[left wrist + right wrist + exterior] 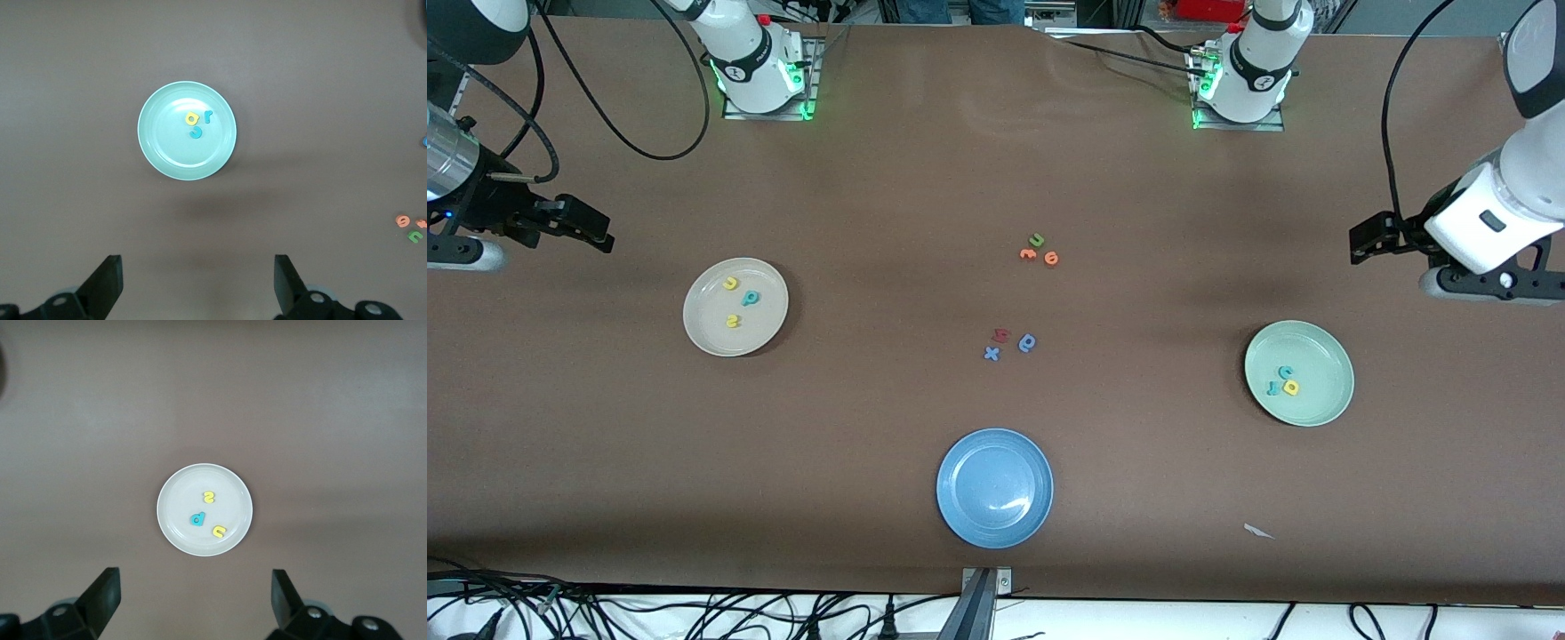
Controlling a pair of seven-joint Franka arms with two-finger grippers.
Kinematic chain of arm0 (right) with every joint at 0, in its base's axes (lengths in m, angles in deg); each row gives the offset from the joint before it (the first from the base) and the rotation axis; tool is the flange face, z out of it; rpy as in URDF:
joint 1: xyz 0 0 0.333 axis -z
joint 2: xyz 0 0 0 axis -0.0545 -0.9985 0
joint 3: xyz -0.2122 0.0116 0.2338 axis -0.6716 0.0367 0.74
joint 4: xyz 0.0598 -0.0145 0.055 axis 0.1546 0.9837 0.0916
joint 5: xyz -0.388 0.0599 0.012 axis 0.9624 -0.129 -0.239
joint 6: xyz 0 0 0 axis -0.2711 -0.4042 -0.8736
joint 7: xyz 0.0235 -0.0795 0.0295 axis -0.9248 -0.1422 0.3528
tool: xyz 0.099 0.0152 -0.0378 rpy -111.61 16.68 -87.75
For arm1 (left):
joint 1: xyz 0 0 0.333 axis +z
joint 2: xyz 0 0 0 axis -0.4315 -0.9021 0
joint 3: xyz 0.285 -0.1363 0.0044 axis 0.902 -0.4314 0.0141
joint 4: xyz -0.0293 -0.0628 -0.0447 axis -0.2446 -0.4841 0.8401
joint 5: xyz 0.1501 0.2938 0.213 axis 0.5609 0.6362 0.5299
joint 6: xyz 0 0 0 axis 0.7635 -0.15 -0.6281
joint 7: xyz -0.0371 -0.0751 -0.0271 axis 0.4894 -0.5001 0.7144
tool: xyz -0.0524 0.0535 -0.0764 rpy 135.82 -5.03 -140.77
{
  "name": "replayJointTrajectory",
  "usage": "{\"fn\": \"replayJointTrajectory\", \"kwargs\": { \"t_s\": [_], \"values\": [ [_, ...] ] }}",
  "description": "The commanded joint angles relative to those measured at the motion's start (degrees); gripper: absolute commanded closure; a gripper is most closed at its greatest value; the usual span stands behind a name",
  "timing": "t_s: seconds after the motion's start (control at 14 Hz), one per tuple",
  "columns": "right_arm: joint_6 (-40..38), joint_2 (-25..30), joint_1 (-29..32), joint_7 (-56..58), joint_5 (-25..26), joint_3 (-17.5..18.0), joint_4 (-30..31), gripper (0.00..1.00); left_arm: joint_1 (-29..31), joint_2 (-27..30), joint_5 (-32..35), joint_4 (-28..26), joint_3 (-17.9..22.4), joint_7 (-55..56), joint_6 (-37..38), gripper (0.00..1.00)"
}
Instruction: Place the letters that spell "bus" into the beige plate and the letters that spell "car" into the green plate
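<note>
1. Your left gripper [197,293] hangs with fingers [105,287] spread wide and empty, high over the table [996,178] at the left arm's end. The green plate [160,150] lies at 12 o'clock from those fingers in the left wrist view, well apart.
2. In that plate sit the c [195,133], a [191,119] and r [208,117], bunched together.
3. Your right gripper [195,610] is likewise released and empty. The beige plate [177,533] lies at 12 o'clock, holding b [197,519], u [219,531] and s [209,497].
4. Both words look placed, so neither arm needs a reach. The leftover letters [1038,251] stay mid-table.
</note>
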Motion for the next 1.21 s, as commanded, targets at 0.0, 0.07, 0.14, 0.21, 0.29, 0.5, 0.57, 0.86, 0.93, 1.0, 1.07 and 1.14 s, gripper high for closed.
{"fn": "replayJointTrajectory", "kwargs": {
  "t_s": [0.0, 0.07, 0.14, 0.21, 0.29, 0.5, 0.57, 0.86, 0.93, 1.0, 1.07, 1.14],
  "values": [
    [-1.1, -0.4, 0.7, 1.1, -0.7, 0.1, -1.2, 0.00, -0.9, 4.2, -1.5, -4.1, 1.3, -1.7, -0.2, 0.00],
    [-1.1, -0.4, 0.7, 1.1, -0.7, 0.0, -1.2, 0.00, -0.9, 5.2, -1.5, -4.9, 1.3, -1.9, -0.3, 0.00],
    [-1.1, -0.4, 0.7, 1.1, -0.7, 0.0, -1.2, 0.00, -1.0, 5.3, -1.4, -4.9, 1.3, -1.8, -0.3, 0.00],
    [-1.1, -0.4, 0.7, 1.1, -0.7, 0.0, -1.2, 0.00, -0.9, 5.3, -1.4, -4.9, 1.3, -1.8, -0.3, 0.00],
    [-1.1, -0.4, 0.7, 1.1, -0.7, 0.0, -1.2, 0.00, -0.8, 5.4, -1.4, -5.0, 1.3, -1.9, -0.3, 0.00],
    [-1.0, -0.4, 0.7, 1.1, -0.4, 0.1, -1.3, 0.00, -0.1, 4.7, -1.5, -4.8, 1.2, -1.9, -0.2, 0.00],
    [-1.0, -0.4, 0.5, 1.1, -0.3, 0.1, -1.3, 0.00, -0.1, 4.7, -1.4, -4.5, 1.1, -1.9, -0.2, 0.00],
    [-0.8, -0.4, 0.5, 1.1, -0.5, 0.1, -1.3, 0.00, 0.2, 4.6, -1.5, -4.4, 1.1, -2.0, -0.2, 0.00],
    [-0.9, -0.4, 0.5, 1.1, -0.5, 0.1, -1.2, 0.00, 0.2, 4.6, -1.5, -4.4, 1.1, -2.0, -0.2, 0.00],
    [-1.0, -0.4, 0.7, 1.1, -0.5, 0.1, -1.3, 0.00, 0.2, 4.4, -1.4, -4.3, 1.1, -2.0, -0.2, 0.00],
    [-0.9, -0.4, 0.7, 1.1, -0.5, 0.1, -1.3, 0.00, 0.3, 4.3, -1.4, -4.3, 1.1, -2.0, -0.2, 0.00],
    [-0.9, -0.4, 0.7, 1.1, -0.3, 0.1, -1.2, 0.00, 0.4, 4.3, -1.4, -4.3, 1.2, -2.1, -0.2, 0.00]
  ]
}}
